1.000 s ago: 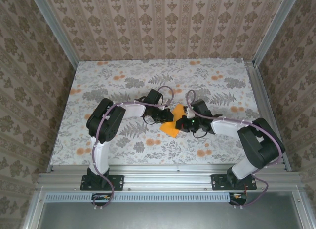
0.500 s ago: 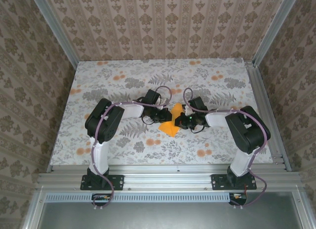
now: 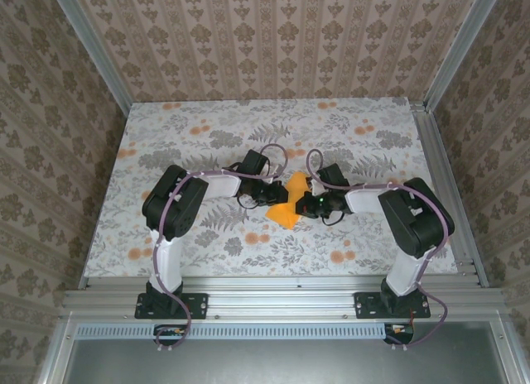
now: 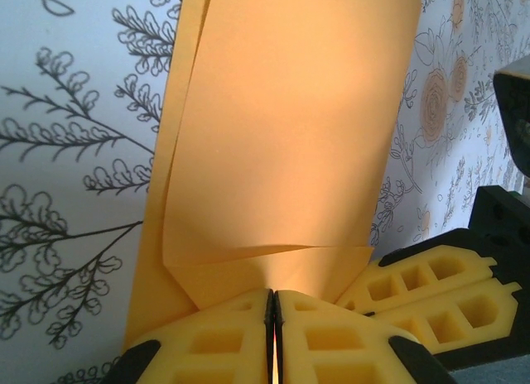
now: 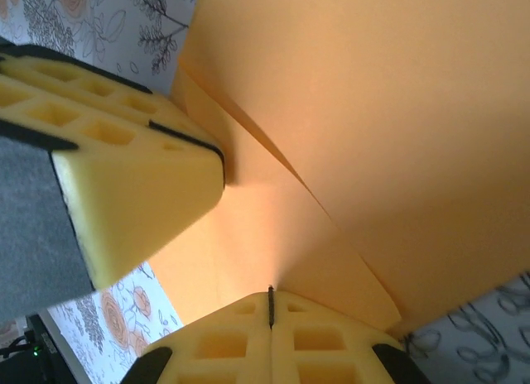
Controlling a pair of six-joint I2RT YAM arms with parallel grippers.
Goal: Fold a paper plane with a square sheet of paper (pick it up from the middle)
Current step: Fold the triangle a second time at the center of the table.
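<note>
The square sheet of paper is bright orange and folded into layered flaps, lying mid-table between the two arms. In the left wrist view the sheet stretches away from my left gripper, whose yellow jaws are pressed together on its near edge. My right gripper is likewise shut with the sheet drawn into its tip. From above, the left gripper and right gripper meet at the sheet from opposite sides. The other arm's yellow fingers crowd in beside it.
A grey floral cloth covers the table, bounded by aluminium rails and patterned walls. Both arms' forearms and purple cables arch over the table's middle. The left gripper's fingers sit close to the right jaws.
The right arm has folded in, its gripper moving down at the sheet. The left gripper has stayed put on the sheet.
</note>
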